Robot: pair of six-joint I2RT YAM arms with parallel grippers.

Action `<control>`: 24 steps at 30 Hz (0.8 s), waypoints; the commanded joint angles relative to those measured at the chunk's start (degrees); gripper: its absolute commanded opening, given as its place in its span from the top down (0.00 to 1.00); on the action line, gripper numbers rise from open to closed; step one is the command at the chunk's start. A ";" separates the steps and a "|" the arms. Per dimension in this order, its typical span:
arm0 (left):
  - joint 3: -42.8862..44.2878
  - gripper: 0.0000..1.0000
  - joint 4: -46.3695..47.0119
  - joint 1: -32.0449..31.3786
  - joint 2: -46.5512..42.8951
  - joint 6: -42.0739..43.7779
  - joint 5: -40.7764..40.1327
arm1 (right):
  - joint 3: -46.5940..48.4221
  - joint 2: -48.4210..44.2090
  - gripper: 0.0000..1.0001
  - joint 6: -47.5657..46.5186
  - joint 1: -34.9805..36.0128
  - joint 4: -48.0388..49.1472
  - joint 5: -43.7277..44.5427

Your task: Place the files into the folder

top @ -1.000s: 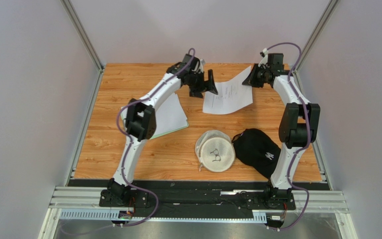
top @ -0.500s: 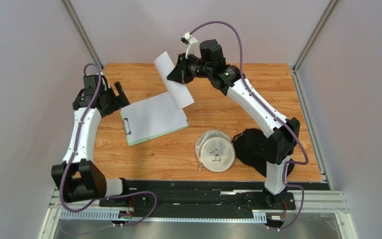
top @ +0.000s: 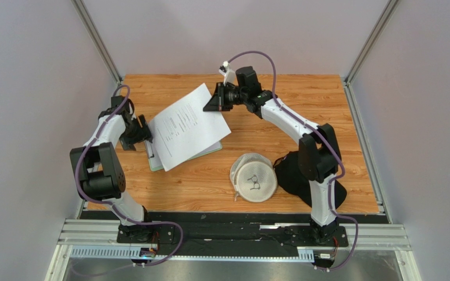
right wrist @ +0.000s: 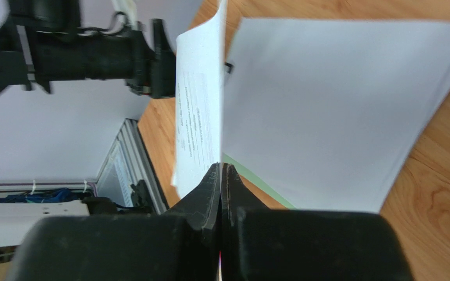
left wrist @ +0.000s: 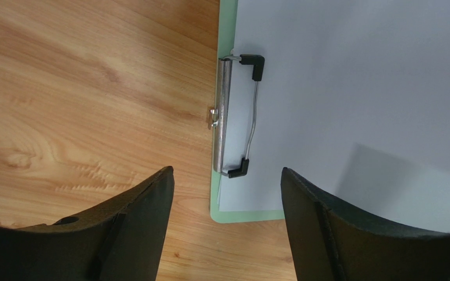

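The light-green folder (top: 153, 164) lies at the table's left with plain white files (left wrist: 356, 88) on it. Its metal clip (left wrist: 224, 114) sits on the short left edge. My left gripper (left wrist: 226, 196) hovers open just off that edge, near the folder's corner, holding nothing. My right gripper (right wrist: 221, 168) is shut on the edge of a printed file (right wrist: 201, 111). It holds that sheet (top: 183, 126) slanted over the stack on the folder. The sheet hides most of the folder in the top view.
A beige hat (top: 255, 178) and a black cap (top: 300, 172) lie right of the folder near the front. The metal frame rail (top: 95, 170) runs close behind my left arm.
My left gripper swung in to the folder's clip edge and narrowed slightly. My right gripper moved up and left, so the printed sheet now spreads over the folder instead of hanging curled.
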 commanded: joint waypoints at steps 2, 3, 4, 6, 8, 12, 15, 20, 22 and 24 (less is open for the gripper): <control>3.24 0.28 0.91 0.34 6.52 3.69 6.36 | -0.18 8.56 1.00 -0.55 -2.74 2.82 -2.89; 3.42 0.27 1.17 0.34 7.57 3.43 6.81 | 0.43 9.45 1.00 -0.64 -2.83 3.00 -2.72; 4.03 0.25 1.35 0.34 8.11 3.34 6.46 | 0.87 10.50 1.00 -0.73 -2.92 2.92 -2.54; 4.65 0.23 1.17 0.34 8.90 3.34 5.50 | 2.63 12.96 1.00 -1.78 -2.92 1.26 -1.58; 4.74 0.21 1.00 0.34 9.08 3.25 4.44 | 3.07 13.85 1.00 -1.87 -2.92 1.42 -1.22; 3.95 0.20 1.52 0.08 8.99 2.81 3.03 | 3.43 15.08 1.00 0.22 -2.92 2.65 0.97; 4.30 0.25 1.53 -0.36 10.04 2.64 2.50 | 3.95 15.69 1.00 2.95 -2.92 4.23 1.50; 6.32 0.31 0.91 -2.12 12.41 3.16 -1.18 | 5.36 16.13 1.00 5.51 -2.57 5.29 3.61; 7.20 0.31 0.30 -2.30 13.29 3.25 -1.71 | 6.24 16.57 1.00 5.60 -2.39 5.11 3.70; 7.73 0.32 0.38 -2.39 14.26 3.43 -1.36 | 7.64 17.01 1.00 5.51 -2.13 4.76 3.88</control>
